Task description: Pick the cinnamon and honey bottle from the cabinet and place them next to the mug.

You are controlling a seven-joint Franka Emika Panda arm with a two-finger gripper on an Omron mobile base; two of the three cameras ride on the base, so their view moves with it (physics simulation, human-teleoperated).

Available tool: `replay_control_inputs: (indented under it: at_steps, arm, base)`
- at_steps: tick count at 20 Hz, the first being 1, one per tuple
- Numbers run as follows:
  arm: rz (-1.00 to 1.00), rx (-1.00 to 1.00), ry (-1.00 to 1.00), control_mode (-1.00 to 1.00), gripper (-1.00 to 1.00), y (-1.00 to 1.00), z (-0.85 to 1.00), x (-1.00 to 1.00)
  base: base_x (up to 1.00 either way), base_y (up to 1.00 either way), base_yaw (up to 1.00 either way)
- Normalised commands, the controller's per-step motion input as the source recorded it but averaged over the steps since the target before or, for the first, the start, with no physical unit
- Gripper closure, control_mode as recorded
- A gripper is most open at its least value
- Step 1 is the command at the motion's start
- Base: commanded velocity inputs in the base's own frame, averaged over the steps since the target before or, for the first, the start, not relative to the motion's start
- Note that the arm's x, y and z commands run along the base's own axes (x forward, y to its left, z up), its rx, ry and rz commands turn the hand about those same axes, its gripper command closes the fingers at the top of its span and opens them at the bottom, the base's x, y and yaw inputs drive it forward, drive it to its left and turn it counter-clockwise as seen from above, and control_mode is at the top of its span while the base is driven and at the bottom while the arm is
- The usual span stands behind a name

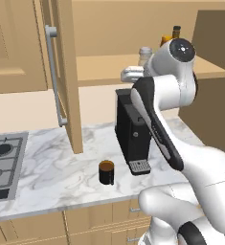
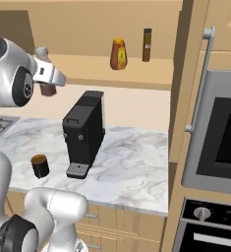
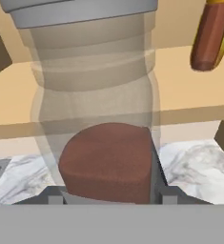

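My gripper (image 3: 111, 196) is shut on the cinnamon (image 3: 104, 143), a clear jar with a grey cap and reddish-brown powder; a dark fingertip sits on each side of its base. The jar (image 2: 46, 74) is held upright at the left front of the cabinet shelf (image 2: 136, 74); I cannot tell whether it touches the shelf. Its cap (image 1: 144, 51) shows behind the arm, above the gripper (image 1: 132, 73). The orange honey bottle (image 2: 118, 54) stands further right on the shelf. The dark mug (image 1: 106, 172) sits on the marble counter, left of the coffee machine; it is also at the counter's front left (image 2: 40, 166).
A tall black coffee machine (image 2: 83, 132) stands on the counter below the shelf. A thin dark bottle (image 2: 146, 45) stands right of the honey bottle. The open cabinet door (image 1: 66, 72) with its grey bar handle hangs to the left. A stove (image 1: 1, 162) is far left, an oven (image 2: 220, 142) right.
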Motion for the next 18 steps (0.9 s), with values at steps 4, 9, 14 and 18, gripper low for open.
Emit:
replay_control_inputs:
  at_steps: [4, 9, 14, 18]
  arm:
    - [0.21, 0.00, 0.04, -1.00, 1.00, 0.69, -0.37, -0.82]
    - [0.22, 0.00, 0.06, -1.00, 1.00, 0.71, -0.44, -0.66]
    - [0.19, 0.00, 0.09, -1.00, 1.00, 0.73, -0.47, -0.57]
    - [0.08, 0.00, 0.09, -1.00, 1.00, 0.50, -0.54, -0.38]
  base:
    - [0.00, 0.00, 0.00]
    - [0.00, 0.00, 0.00]
    - [0.00, 0.00, 0.00]
    - [0.00, 0.00, 0.00]
